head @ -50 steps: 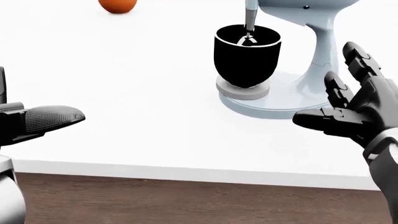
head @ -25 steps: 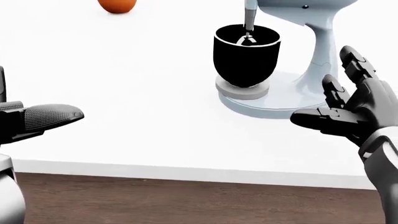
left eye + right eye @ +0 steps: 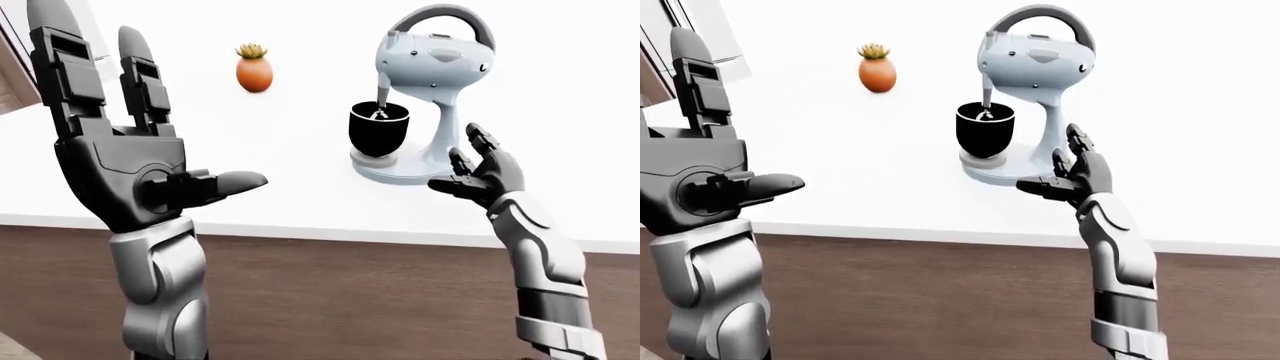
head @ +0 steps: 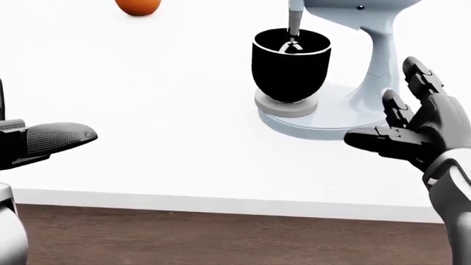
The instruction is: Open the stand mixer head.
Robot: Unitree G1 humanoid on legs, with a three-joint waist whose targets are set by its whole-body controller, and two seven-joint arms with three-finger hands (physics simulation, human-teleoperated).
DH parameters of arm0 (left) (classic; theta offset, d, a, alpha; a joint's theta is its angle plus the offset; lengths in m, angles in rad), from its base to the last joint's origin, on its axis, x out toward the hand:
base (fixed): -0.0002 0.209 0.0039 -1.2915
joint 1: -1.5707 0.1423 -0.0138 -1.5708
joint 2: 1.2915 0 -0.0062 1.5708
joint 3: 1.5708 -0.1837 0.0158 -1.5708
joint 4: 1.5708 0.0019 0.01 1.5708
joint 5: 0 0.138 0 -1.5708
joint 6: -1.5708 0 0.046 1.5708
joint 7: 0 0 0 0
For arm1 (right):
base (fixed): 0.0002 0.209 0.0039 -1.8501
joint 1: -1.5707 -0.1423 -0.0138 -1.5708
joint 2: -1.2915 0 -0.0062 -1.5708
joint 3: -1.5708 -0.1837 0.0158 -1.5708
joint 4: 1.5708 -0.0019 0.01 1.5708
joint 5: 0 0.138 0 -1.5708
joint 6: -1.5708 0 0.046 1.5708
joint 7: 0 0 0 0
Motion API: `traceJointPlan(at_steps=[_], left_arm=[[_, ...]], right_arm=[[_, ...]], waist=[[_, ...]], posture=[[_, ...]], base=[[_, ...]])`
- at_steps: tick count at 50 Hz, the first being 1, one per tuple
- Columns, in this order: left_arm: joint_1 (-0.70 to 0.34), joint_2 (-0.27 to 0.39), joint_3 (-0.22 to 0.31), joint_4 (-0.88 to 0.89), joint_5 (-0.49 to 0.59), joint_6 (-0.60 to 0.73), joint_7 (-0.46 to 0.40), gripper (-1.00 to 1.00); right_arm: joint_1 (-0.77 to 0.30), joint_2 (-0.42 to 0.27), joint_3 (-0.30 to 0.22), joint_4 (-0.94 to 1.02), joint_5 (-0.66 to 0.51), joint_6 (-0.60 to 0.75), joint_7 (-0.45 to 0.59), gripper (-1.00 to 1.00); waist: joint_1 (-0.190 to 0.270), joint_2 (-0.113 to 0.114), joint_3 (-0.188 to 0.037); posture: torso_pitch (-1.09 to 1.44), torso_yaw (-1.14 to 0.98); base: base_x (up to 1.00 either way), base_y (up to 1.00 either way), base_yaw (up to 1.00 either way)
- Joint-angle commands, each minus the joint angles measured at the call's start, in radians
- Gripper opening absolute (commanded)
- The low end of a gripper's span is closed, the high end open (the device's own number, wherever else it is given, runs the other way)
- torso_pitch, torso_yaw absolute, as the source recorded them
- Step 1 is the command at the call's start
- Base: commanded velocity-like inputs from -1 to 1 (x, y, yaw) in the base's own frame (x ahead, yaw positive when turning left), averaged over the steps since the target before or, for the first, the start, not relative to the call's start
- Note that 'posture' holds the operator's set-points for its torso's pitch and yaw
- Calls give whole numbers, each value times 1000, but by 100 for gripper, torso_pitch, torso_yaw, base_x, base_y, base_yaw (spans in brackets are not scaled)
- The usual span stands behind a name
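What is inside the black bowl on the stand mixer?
The mixer's grey beater hangs down into the black bowl, its tip showing near the rim. The dark walls hide the bowl's bottom and any contents.

On the worktop [image 3: 250,150] the mixer [image 3: 432,90] stood at the right of the left-eye view, with the bowl [image 3: 378,129] on its base. The plant [image 3: 254,69] stood well apart, upper left.

You have one pale blue stand mixer [image 3: 432,67] on the white counter [image 3: 250,187], one black bowl [image 3: 379,129] under its head, and one orange pot with a small plant [image 3: 254,69]. Two robot hands show: the left hand [image 3: 120,161] and the right hand [image 3: 484,171].
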Motion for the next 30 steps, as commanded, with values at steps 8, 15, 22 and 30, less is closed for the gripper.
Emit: traceJointPlan(at_steps=[8,15,22,30], left_arm=[[-21,5,0,-27,1,-13,-5,100],[-24,7,4,-26,0,-12,-4,100],[-27,8,4,-29,-1,-8,-3,100],[-29,11,7,-30,-3,-6,-2,100]], right_arm=[[-53,-21,-8,-5,1,-52,7,100],[-64,-23,-4,24,-3,-70,10,100],[-83,-27,1,60,-8,-88,14,100],[-99,-30,6,95,-15,-107,19,100]], waist=[[0,-2,-11],[0,-2,-12],[0,-2,-11],[0,-1,-11]], posture=[[-27,0],[-27,0],[-27,0],[-27,0]], base=[[0,0,0],[0,0,0],[0,0,0],[0,0,0]])
